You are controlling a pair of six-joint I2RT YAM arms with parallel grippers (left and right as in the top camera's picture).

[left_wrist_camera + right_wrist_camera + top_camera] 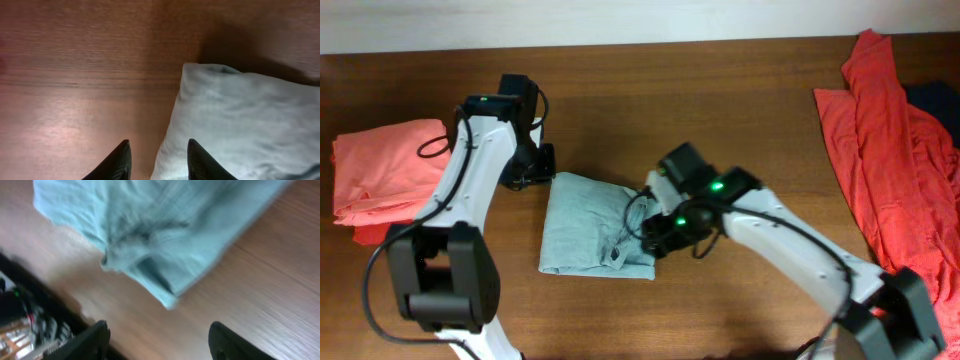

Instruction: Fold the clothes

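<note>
A folded pale grey-blue T-shirt (588, 225) lies at the table's centre. My left gripper (542, 178) hovers at its upper left corner. In the left wrist view the left gripper (157, 152) is open, with bare wood and the shirt's edge (240, 120) below the gap. My right gripper (653, 238) sits at the shirt's right edge. The right wrist view shows the right gripper (160, 332) open wide over bare table, with a corner of the shirt (150, 235) just ahead of it. A folded salmon-pink garment (385, 175) rests at the left. A red garment (890, 150) lies crumpled at the right.
A dark garment (935, 100) peeks out beside the red one at the far right edge. The wooden table (740, 110) shows bare wood behind the shirt, and its back edge meets a pale wall. Both arm bases stand at the front edge.
</note>
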